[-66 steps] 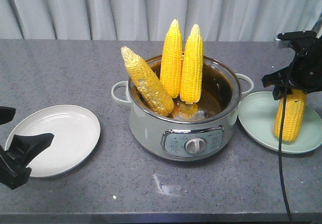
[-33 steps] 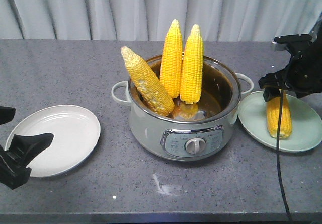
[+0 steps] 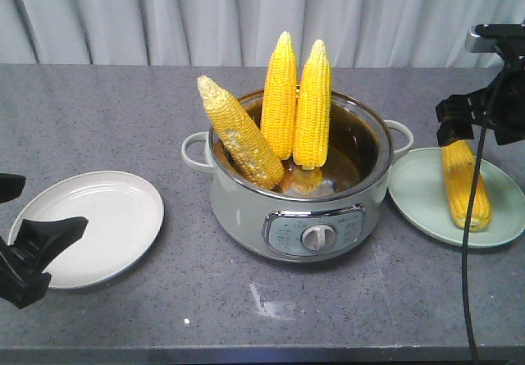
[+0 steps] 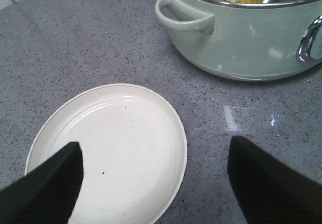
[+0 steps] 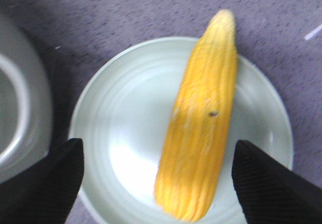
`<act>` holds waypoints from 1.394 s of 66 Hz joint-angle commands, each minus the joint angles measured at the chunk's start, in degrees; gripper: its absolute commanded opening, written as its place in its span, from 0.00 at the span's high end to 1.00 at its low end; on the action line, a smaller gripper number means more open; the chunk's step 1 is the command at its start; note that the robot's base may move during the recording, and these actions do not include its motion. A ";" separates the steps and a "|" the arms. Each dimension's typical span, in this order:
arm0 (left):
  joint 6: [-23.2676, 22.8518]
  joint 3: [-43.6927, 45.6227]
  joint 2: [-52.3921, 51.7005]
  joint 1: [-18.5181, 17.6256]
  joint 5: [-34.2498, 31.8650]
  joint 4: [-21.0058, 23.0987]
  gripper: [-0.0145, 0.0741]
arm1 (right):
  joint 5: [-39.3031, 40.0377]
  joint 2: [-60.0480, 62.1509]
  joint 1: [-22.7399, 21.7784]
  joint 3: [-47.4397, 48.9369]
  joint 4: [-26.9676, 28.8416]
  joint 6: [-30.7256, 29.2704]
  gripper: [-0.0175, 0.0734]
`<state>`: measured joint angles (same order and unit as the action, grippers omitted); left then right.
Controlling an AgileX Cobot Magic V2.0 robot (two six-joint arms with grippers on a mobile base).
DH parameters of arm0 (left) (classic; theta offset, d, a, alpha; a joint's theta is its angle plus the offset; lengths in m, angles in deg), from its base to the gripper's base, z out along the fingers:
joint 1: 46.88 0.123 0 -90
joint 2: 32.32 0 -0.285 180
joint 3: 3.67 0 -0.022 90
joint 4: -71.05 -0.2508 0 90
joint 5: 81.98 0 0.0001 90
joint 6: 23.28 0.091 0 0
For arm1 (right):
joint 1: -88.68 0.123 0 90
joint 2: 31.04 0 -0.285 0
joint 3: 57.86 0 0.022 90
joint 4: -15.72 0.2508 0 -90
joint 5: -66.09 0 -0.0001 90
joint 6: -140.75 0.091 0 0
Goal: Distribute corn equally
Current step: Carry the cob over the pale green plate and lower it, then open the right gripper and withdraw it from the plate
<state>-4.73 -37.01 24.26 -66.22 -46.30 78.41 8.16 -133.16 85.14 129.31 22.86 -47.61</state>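
One bright-yellow husked corn cob (image 5: 198,128) lies flat on the pale green round plate (image 3: 414,189), at three o'clock from the grey-green electric cooking pot (image 3: 246,209). Three more cobs (image 3: 280,94) stand leaning inside that pot. The right gripper (image 5: 157,151) hovers above the plated cob, fingers spread, holding nothing. The left gripper (image 4: 153,151) hangs spread over the white round plate (image 4: 105,118) at nine o'clock, which holds no corn. Next, seemingly: grasp a standing cob mid-length and carry it there.

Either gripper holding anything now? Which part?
Nothing held. Right gripper open above the corn cob lying on the green plate; left gripper open and empty.
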 commanded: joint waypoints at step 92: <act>-0.17 1.94 -0.03 -0.35 -7.60 0.96 0.21 | 11.17 53.33 8.41 -38.13 -2.02 -0.29 0.23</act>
<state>-4.73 -37.01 24.26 -66.22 -47.95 78.41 15.44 -80.78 93.40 89.79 21.19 -47.92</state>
